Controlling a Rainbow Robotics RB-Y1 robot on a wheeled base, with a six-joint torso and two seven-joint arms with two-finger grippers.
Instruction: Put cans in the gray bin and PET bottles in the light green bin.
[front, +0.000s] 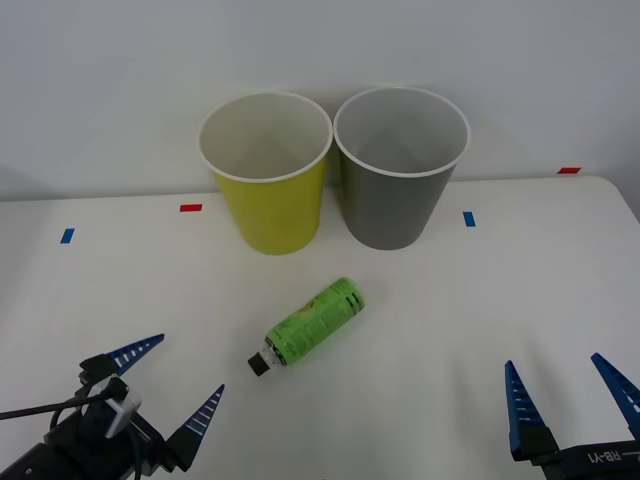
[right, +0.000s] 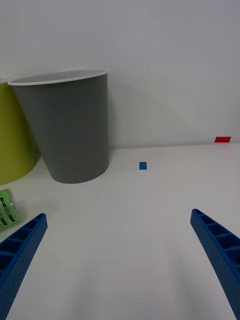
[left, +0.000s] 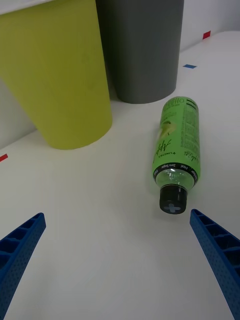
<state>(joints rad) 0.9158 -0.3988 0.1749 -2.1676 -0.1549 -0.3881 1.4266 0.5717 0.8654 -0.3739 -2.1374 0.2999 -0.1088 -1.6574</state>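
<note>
A small PET bottle (front: 312, 320) with a bright green label and black cap lies on its side mid-table, cap toward me. In the left wrist view the PET bottle (left: 177, 149) lies just ahead of the fingers. The light green bin (front: 268, 175) and the gray bin (front: 398, 170) stand side by side behind it, both upright. My left gripper (front: 172, 385) is open at the near left, short of the bottle's cap. My right gripper (front: 568, 395) is open at the near right, facing the gray bin (right: 70, 127). No cans are in view.
The white table (front: 480, 300) carries small tape marks: blue (front: 469, 218) right of the gray bin, red (front: 190, 208) and blue (front: 67, 236) at the left, red (front: 568, 171) at the far right. A white wall stands behind the bins.
</note>
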